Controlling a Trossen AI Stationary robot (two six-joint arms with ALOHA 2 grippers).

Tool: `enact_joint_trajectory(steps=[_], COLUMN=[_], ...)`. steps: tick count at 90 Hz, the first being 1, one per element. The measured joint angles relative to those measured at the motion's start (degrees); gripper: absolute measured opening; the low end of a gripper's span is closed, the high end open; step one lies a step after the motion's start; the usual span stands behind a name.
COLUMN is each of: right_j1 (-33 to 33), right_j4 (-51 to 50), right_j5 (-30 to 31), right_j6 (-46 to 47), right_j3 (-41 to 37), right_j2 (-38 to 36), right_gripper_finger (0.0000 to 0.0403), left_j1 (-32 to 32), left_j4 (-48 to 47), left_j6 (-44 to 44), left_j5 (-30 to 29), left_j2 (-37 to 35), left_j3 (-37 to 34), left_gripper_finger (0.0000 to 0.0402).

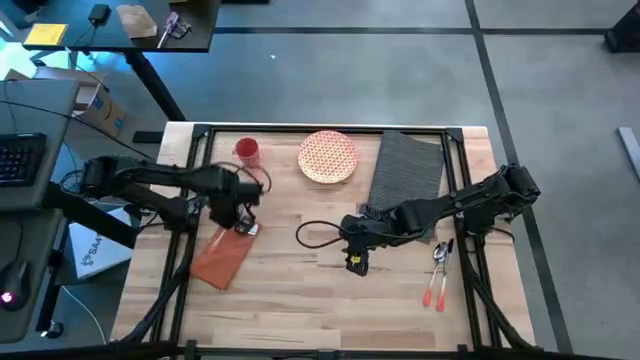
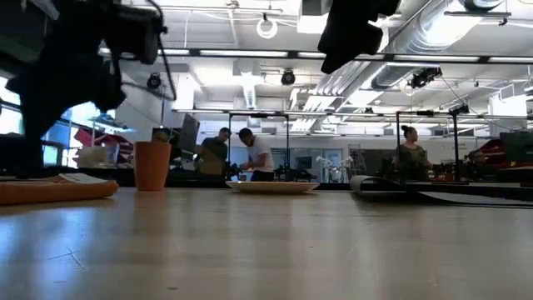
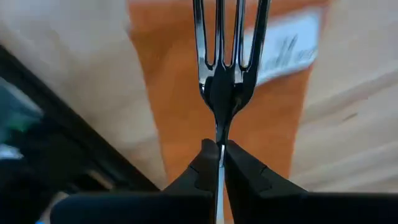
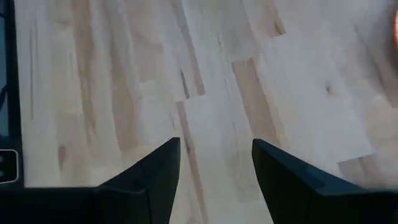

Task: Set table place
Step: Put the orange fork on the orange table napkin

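Grey placemat lies just beyond the empty, spread right end effector; left end effector clamps a fork.

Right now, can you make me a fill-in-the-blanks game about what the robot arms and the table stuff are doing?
1. The left gripper is shut on a ____.
2. The right gripper hangs over bare wood with its fingers ____.
3. The patterned plate sits between the red cup and the grey ____.
4. The left gripper's fork is above the orange ____.

Missing words: fork; open; placemat; napkin
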Motion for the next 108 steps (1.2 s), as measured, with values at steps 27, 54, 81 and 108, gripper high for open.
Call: enact_joint_trajectory(steps=[27, 54, 81, 108], right_j1=[0.02, -0.11, -0.24, -0.18], right_j4=[-0.57, -1.09, -0.87, 0.00], right_j5=[-0.03, -0.12, 0.24, -0.68], right_j6=[-1.69, -2.74, -3.46, -4.00], right_j3=[0.00, 0.00, 0.00, 0.00], right_j2=[0.00, -0.02, -0.02, -0.29], right_gripper_finger=[0.0183, 0.0183, 0.0183, 0.0183], left_j1=[-7.59, -9.71, -13.21, -14.49], left_j4=[18.25, 28.53, 30.10, 29.61], left_j6=[-20.35, -38.29, -49.79, -51.33], left_j5=[0.71, -2.64, -6.95, -8.80], left_j2=[-0.04, -0.49, -1.62, -2.56], left_j3=[-12.99, -15.73, -15.95, -14.77], left_gripper_finger=[0.0000, 0.0000, 0.0000, 0.0028])
